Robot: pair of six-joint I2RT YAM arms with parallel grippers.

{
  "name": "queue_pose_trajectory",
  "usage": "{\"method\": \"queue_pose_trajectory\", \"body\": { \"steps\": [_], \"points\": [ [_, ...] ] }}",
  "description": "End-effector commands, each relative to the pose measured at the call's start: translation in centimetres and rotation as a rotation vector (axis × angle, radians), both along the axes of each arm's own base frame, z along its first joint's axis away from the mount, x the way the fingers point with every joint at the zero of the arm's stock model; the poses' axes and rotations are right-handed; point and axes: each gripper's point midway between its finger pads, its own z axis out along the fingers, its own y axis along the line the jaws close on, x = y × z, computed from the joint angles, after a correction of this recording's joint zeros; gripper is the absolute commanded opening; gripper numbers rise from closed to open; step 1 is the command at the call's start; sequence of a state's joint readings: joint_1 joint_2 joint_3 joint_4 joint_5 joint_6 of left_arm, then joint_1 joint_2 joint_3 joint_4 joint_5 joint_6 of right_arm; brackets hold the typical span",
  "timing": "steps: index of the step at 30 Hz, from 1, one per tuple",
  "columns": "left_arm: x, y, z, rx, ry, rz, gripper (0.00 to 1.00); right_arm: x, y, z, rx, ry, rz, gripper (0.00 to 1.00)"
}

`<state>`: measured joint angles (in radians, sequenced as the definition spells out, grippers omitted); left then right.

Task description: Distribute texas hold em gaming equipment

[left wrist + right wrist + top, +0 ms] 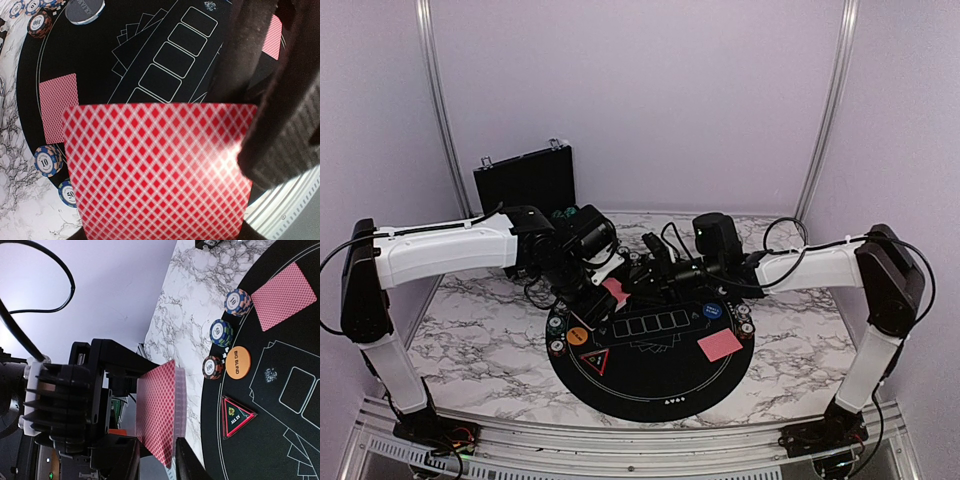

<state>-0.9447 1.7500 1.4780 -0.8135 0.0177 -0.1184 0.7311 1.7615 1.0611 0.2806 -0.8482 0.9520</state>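
Card deck [157, 170] gripped by left fingers [280, 125]; right fingers [189, 465] reach inward straddling it, grip unclear.

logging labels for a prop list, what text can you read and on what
"BIG BLIND": orange disc
"ALL IN": triangle marker
"100": brown chip
"10": blue chip
"50": half-hidden chip
Grey disc: lettering cut off, unreadable.
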Motion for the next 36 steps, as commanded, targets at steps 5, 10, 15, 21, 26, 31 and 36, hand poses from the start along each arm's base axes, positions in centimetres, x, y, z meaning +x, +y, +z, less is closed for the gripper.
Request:
{"method": "queue_pose_trajectory", "body": {
  "steps": [5, 10, 15, 21, 26, 31, 36],
  "points": [
    [0.1, -0.1, 1.4, -0.03, -0.032, -0.01, 0.5, -0.1, 0.4, -0.3, 0.012, 0.003, 0.012, 0.18],
    [0.0, -0.1, 1.4, -0.03, -0.03, -0.009, 0.5, 0.1, 0.2, -0.2, 0.012, 0.002, 0.002, 0.13],
    [-0.1, 0.0, 1.3, -0.027, -0.031, -0.009, 0.5, 0.4, 0.1, 0.0, 0.013, -0.002, -0.006, 0.08],
    [-0.1, 0.0, 1.3, -0.027, -0.028, -0.009, 0.5, 0.7, -0.3, 0.2, 0.012, -0.004, -0.02, 0.04],
    [-0.1, 0.1, 1.2, -0.025, -0.028, -0.01, 0.5, 1.1, -0.7, 0.3, 0.012, -0.007, -0.035, 0.03],
    [-0.2, 0.2, 1.1, -0.022, -0.027, -0.009, 0.5, 1.5, -1.2, 0.6, 0.016, -0.013, -0.051, 0.02],
    [-0.2, 0.2, 1.2, -0.024, -0.026, -0.009, 0.5, 1.8, -1.8, 1.1, 0.022, -0.017, -0.065, 0.0]
  ]
}}
